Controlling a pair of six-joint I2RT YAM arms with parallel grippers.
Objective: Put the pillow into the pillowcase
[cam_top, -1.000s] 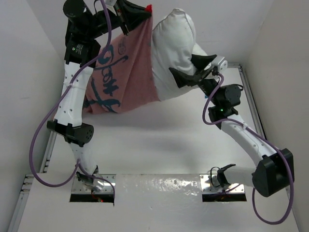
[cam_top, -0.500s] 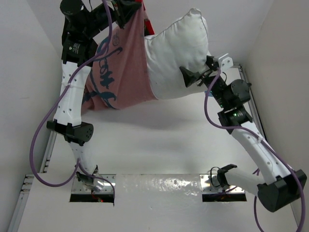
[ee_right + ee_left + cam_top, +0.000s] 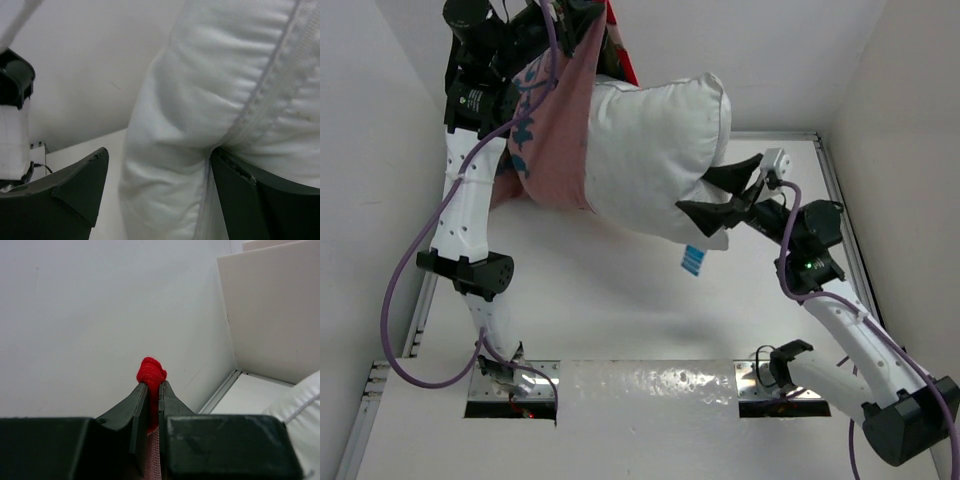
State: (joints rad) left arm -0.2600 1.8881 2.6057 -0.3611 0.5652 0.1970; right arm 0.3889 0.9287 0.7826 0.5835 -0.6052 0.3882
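Note:
My left gripper (image 3: 588,14) is raised at the back left and is shut on the red top edge of the pillowcase (image 3: 555,130). The pillowcase hangs down with its pale pink inside and dark lettering showing. In the left wrist view the gripper (image 3: 152,386) pinches a red tuft of the pillowcase (image 3: 151,371). The white pillow (image 3: 650,150) is in the air, its left end against the pink fabric; I cannot tell if it is inside. Its blue tag (image 3: 692,260) dangles below. My right gripper (image 3: 720,195) is at the pillow's right end. Its jaws (image 3: 159,155) are wide open around the pillow (image 3: 210,75); only the right finger touches it.
White walls close in the table (image 3: 620,300) at the back and on both sides. Metal rails run along the table's left edge (image 3: 420,310) and right edge (image 3: 842,220). The arms' base plates (image 3: 510,392) sit at the near edge. The left arm (image 3: 12,135) shows in the right wrist view.
The pillow has swung down and left against the pillowcase, and its blue tag now shows. My right gripper has moved down towards the near side. The left gripper still holds the pillowcase high.

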